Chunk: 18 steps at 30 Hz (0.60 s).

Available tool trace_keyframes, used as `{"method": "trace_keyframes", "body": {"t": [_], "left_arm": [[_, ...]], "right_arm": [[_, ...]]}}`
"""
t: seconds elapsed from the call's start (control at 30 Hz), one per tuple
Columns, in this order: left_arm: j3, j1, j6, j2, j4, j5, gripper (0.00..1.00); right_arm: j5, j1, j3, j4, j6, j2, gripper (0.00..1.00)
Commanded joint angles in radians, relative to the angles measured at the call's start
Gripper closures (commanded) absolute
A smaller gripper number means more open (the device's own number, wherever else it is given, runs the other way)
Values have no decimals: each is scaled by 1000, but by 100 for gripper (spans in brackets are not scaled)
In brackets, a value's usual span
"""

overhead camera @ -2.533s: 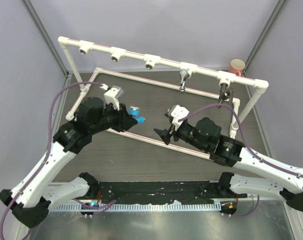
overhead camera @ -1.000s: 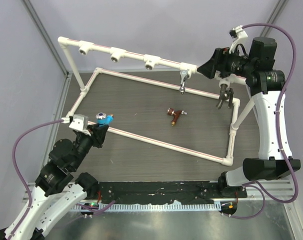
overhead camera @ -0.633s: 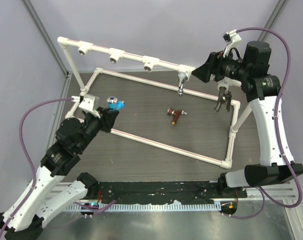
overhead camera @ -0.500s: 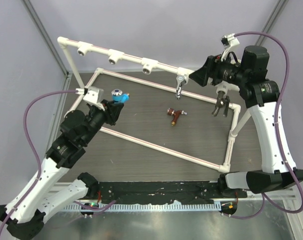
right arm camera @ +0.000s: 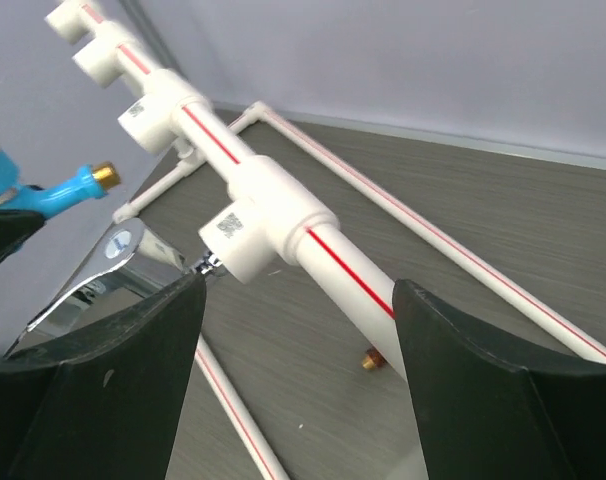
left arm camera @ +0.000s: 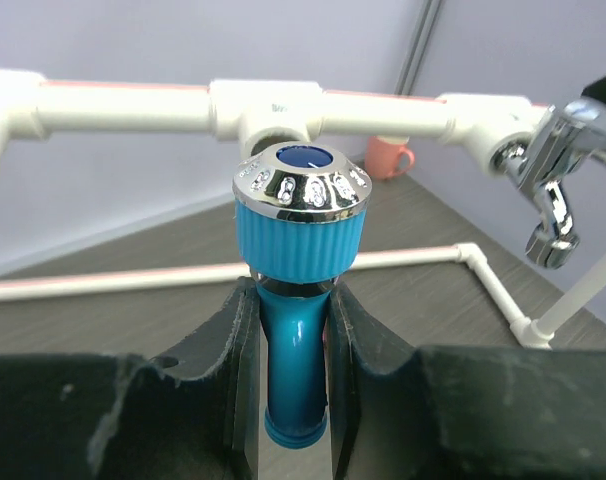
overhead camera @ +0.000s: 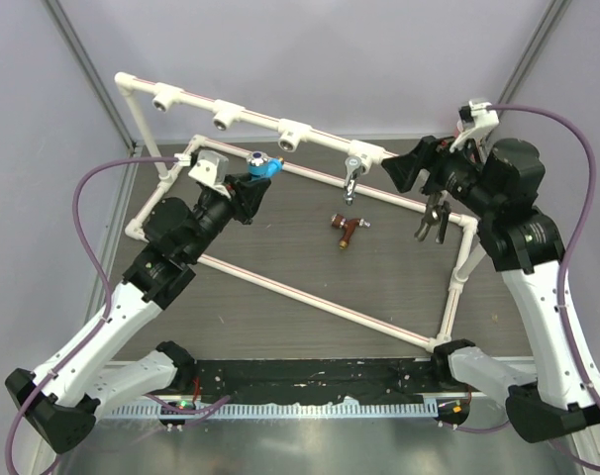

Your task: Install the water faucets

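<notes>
I am clamping the blue faucet (overhead camera: 263, 165) between my left fingers (overhead camera: 245, 194). Its chrome-capped handle is standing up past the fingertips, and a white tee socket is sitting just beyond them. My left arm (overhead camera: 132, 297) is reaching forward with the elbow bent and the wrist lifted off the surface (overhead camera: 280, 317).

My right arm (overhead camera: 538, 297) is rearing tall, with the wrist folding over leftward. My right fingers (overhead camera: 404, 170) are spreading wide apart, and the top rail (overhead camera: 255, 121) is running into the gap between them. I cannot tell whether they are touching it.

I am counting four faucets:
- The blue one is in my grip.
- The silver faucet (overhead camera: 351, 181) is hanging from the rail, just off my right fingertips.
- The dark grey faucet (overhead camera: 434, 216) is hanging below my right fingers.
- The copper faucet (overhead camera: 348, 229) is lying on the surface between both pairs of fingers.

Three tee sockets (overhead camera: 226, 117) are showing open.
</notes>
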Motion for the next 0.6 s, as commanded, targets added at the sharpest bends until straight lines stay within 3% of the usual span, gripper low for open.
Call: {"method": "trace_keyframes", "body": {"t": [0.0, 0.23, 0.4, 0.57], "left_arm": [[-12, 3, 44, -24, 230, 27, 100], [-21, 3, 46, -16, 273, 27, 100], [-23, 3, 47, 7, 285, 54, 100], [-15, 3, 56, 27, 264, 64, 100]], "right_arm": [[308, 8, -87, -10, 54, -134, 18], [691, 15, -281, 102, 72, -378, 14], [824, 17, -372, 103, 80, -490, 13], [861, 17, -334, 62, 58, -516, 12]]}}
